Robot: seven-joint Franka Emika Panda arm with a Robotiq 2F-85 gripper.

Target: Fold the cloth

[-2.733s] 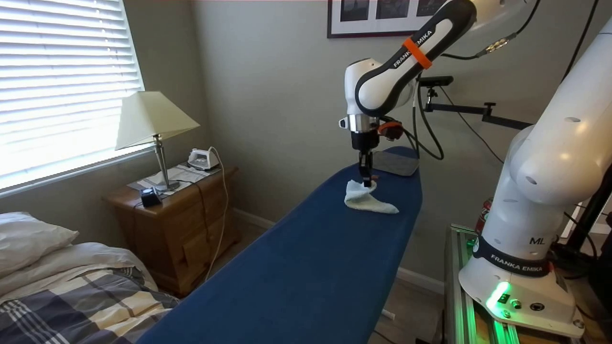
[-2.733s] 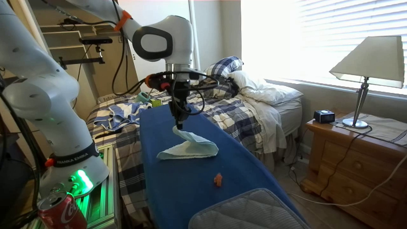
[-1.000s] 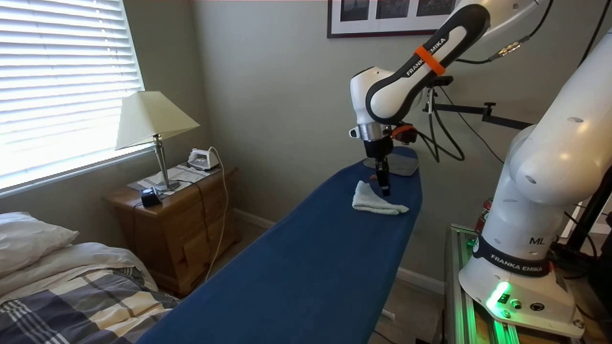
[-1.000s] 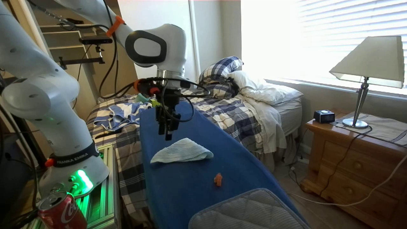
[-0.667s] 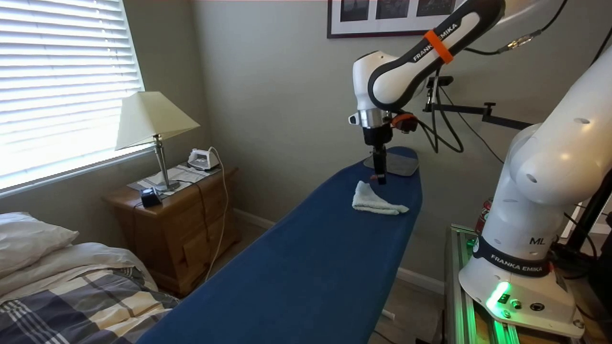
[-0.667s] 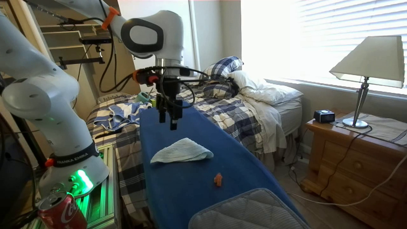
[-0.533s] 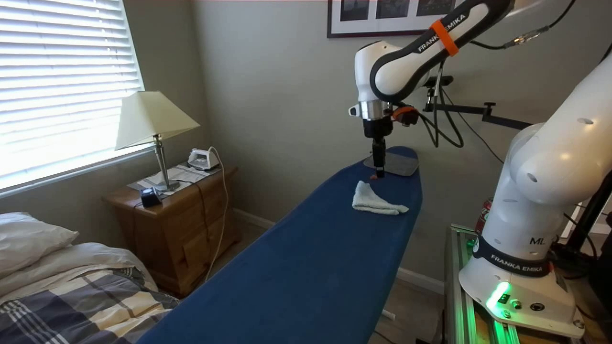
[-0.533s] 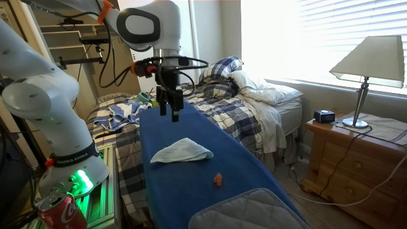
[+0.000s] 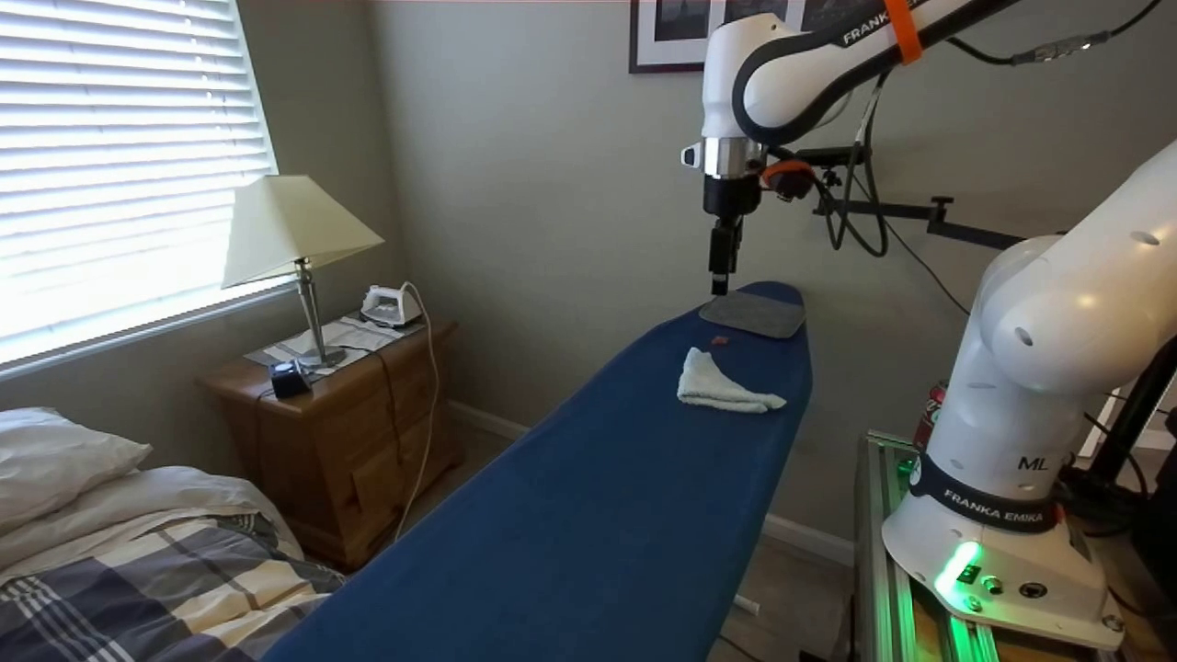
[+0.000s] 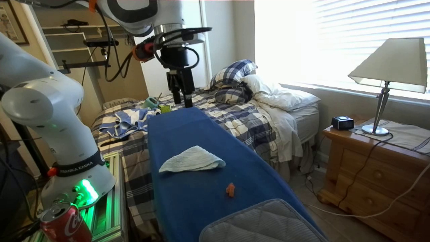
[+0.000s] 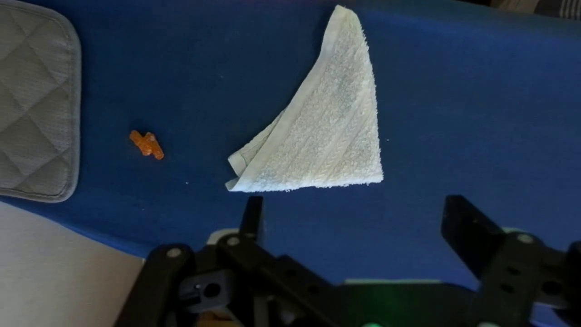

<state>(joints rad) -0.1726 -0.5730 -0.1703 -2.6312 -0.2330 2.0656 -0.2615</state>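
Note:
The white cloth (image 11: 322, 131) lies folded over on the blue ironing board (image 9: 552, 533), a rough triangle with a strip of the lower layer peeking out along one slanted edge. Both exterior views show the cloth (image 9: 717, 386) (image 10: 193, 160) flat and let go. Well above the board hangs my gripper (image 10: 183, 103), its fingers spread with nothing between them. In the wrist view the wide gap of the gripper (image 11: 355, 202) shows only blue cover, and the cloth's straight lower edge appears just beyond the fingertips.
A small orange figure (image 10: 230, 190) lies on the board between the cloth and a grey quilted pad (image 10: 262, 223). A bed with plaid bedding (image 10: 231, 127) stands beside the board. A nightstand (image 9: 322, 441) carries a lamp and an iron. A soda can (image 10: 65, 222) stands near the robot base.
Earlier my gripper held a raised corner of the cloth. It has let that corner go, so the cloth lies folded, and has opened and risen high above the board. The cloth has since stayed still.

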